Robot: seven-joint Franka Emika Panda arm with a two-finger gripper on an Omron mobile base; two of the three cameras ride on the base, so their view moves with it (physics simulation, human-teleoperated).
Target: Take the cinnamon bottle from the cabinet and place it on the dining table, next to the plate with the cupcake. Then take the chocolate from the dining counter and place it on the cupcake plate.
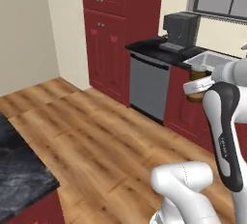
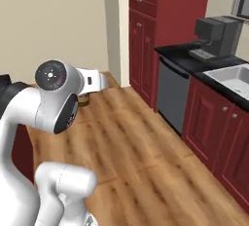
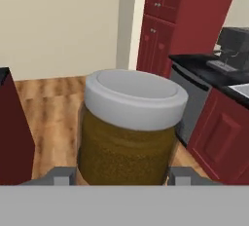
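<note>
My gripper point(image 3: 121, 174) is shut on the cinnamon bottle point(image 3: 127, 142), a tan-brown jar with a pale cap, upright between the two fingers point(image 3: 60, 174). In the left base view the cinnamon bottle point(image 1: 195, 97) hangs in the air at the right, in front of the sink counter and partly behind my forearm. A corner of the dining table point(image 1: 21, 170), black marbled on a dark red base, lies at the lower left. It shows as a dark red block point(image 3: 12, 132) left of the jar in the hand view. The plate, cupcake and chocolate are out of view. I cannot tell which red door is the cabinet.
Tall dark red cupboards point(image 1: 103, 30) stand against the far wall. Beside them are a grey dishwasher point(image 1: 148, 88), a black worktop with a coffee machine point(image 1: 179, 30) and a sink point(image 2: 233, 79). Open wooden floor point(image 1: 96, 136) lies between the island and the counters.
</note>
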